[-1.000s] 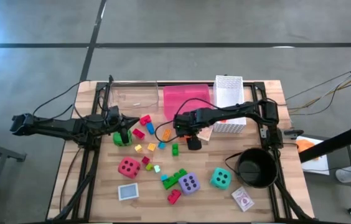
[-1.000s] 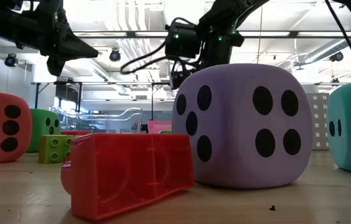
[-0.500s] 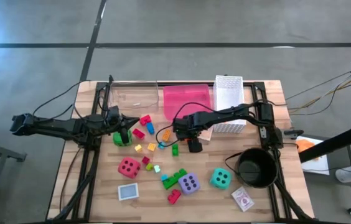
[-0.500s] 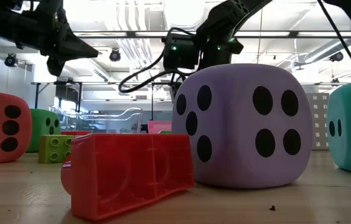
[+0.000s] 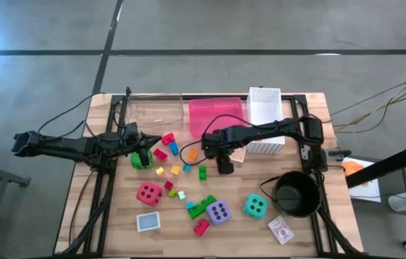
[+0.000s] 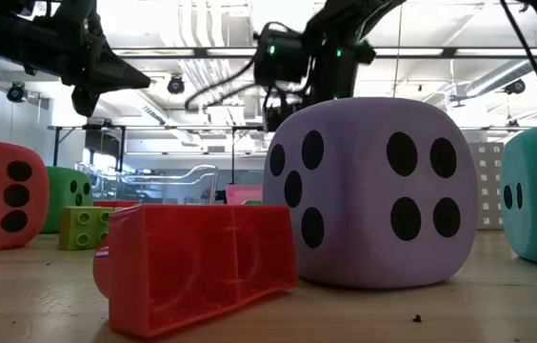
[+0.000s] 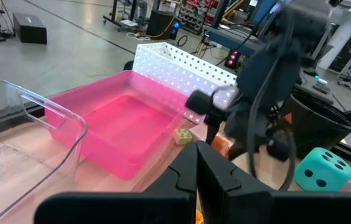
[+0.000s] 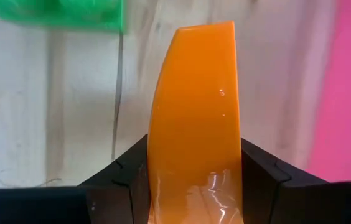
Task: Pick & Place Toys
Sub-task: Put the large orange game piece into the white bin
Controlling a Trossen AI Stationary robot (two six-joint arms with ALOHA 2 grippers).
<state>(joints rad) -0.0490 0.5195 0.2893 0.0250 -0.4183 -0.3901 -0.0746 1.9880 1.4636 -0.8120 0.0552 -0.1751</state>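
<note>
Right gripper (image 8: 194, 180): its two fingers are clamped on an orange brick (image 8: 195, 106), which stands up between them in the right wrist view, filling the gap.
Change: half a second ago this gripper sat a little nearer the loose bricks beside the pink tray (image 5: 217, 115); now it has drawn back slightly and looks higher in the low view, the orange brick gone from its old spot on the wood.
Meaning: I judge the pick done and the carry begun; the pink tray, just beside the gripper, looks the likely drop place.
Orange brick: off the table, over bare wood at the pink tray's near edge, a green brick (image 8: 57, 14) close by.
Left gripper (image 7: 195, 163): fingers together with nothing between them, resting above the green die (image 5: 142, 158), well apart from the pink tray's near left corner.
Other toys: red die (image 5: 148, 193), purple die (image 6: 368, 191) and teal die (image 5: 255, 206) lie farther from the pink tray, toward the table's near side, untouched.
</note>
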